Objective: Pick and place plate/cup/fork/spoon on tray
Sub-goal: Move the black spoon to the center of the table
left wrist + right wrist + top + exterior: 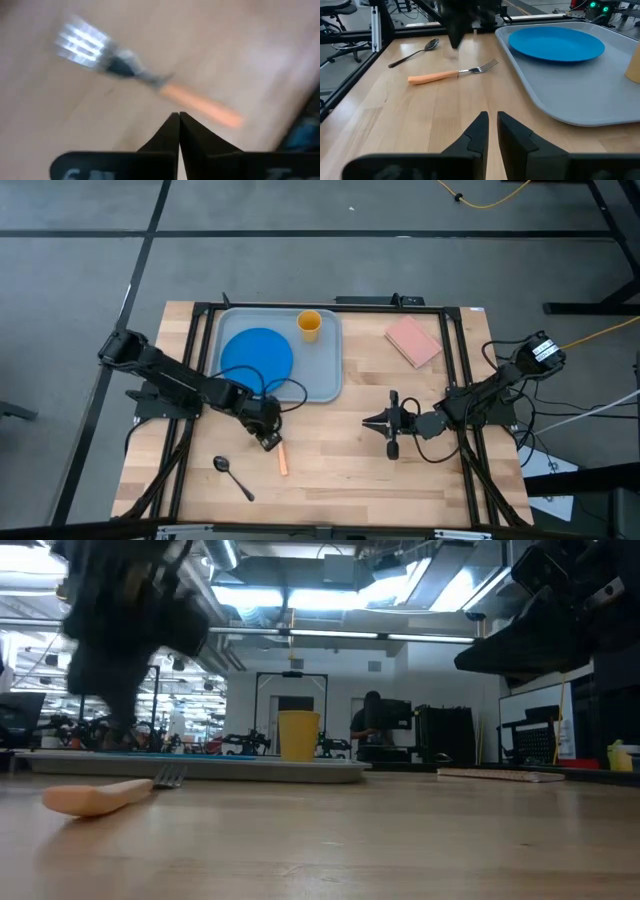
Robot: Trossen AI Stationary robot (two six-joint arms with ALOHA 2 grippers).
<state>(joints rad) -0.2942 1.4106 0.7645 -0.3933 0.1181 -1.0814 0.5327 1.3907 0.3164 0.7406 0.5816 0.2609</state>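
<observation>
The fork (pixel 452 75), with silver tines and an orange-tan handle, lies flat on the wooden table near the tray's near edge; it also shows in the high view (pixel 283 457). My left gripper (pixel 179 119) is shut and empty just above the fork, near its tines end (pixel 268 438). The dark spoon (pixel 233 477) lies on the table to the fork's left. The blue plate (pixel 256 356) and the yellow cup (pixel 309 325) stand on the grey-blue tray (pixel 330 375). My right gripper (pixel 492 120) is almost shut and empty, hovering right of the tray (pixel 370 422).
A pink square pad (pixel 413 340) lies at the table's far right. Black frame rails (pixel 455 380) run along the table's left, right and far sides. Bare wood lies between the fork and my right gripper.
</observation>
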